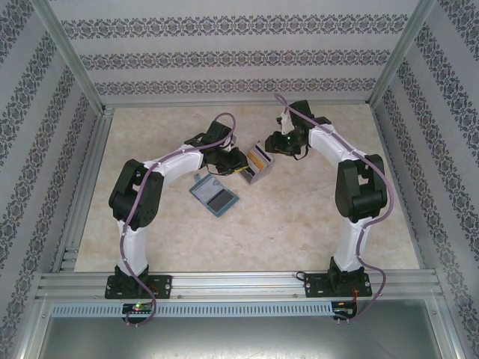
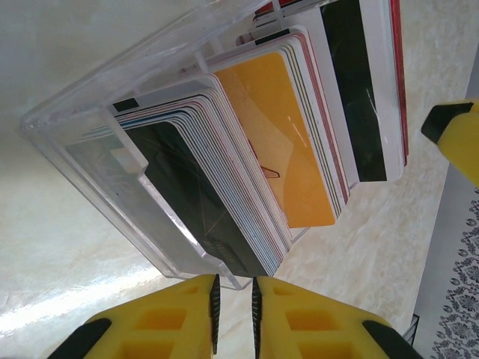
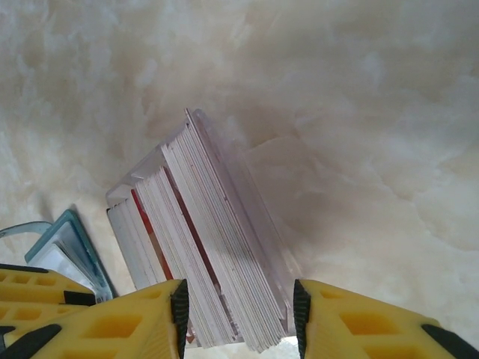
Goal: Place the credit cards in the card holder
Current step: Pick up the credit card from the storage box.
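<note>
Patterned wallpaper was seen on three sides of a pale marbled table (image 1: 314,224), with both arms bent in over its middle. The credit cards (image 2: 288,142) were packed on edge in a clear slanted tray (image 2: 82,138), an orange one and a dark one facing outward. The teal card holder (image 1: 214,196) was found lying flat just beside the tray, on its near left, with no card seen in it.

The left gripper (image 2: 234,314) was held at the tray's lower corner with its jaws narrow, a thin slit between them and nothing visibly caught. The right gripper (image 3: 239,318) was still moving, open, just off the tray's right side, with its pads clear of the cards.

The step was judged to be lifting out a single card. For that, one card's edge would best be separated before the jaws were closed, the tray steadied against sliding, and the pull made along the tray's slant so that neighbouring cards were not dragged out.
</note>
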Robot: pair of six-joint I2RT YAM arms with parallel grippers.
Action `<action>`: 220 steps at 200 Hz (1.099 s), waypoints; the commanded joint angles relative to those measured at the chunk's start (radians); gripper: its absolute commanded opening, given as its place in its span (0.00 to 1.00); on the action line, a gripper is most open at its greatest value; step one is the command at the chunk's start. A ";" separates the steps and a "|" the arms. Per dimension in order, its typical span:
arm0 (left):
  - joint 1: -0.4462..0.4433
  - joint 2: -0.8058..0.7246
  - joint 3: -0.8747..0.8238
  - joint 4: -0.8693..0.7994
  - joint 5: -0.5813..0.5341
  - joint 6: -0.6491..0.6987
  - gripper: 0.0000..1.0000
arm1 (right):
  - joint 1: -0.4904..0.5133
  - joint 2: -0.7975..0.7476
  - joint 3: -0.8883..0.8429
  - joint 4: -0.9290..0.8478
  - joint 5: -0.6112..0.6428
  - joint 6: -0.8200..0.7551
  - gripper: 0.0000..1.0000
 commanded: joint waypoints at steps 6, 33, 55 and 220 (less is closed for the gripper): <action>-0.010 0.029 0.021 0.018 -0.003 -0.006 0.22 | -0.001 0.053 0.068 -0.044 -0.006 -0.033 0.45; -0.010 0.047 0.024 0.015 -0.008 -0.005 0.24 | 0.011 0.098 0.120 -0.083 0.005 -0.052 0.45; -0.011 0.058 0.024 0.018 -0.016 -0.004 0.25 | 0.029 0.111 0.134 -0.086 0.005 -0.055 0.45; -0.011 0.101 0.046 0.029 -0.007 -0.013 0.28 | 0.080 0.160 0.191 -0.128 0.070 -0.097 0.46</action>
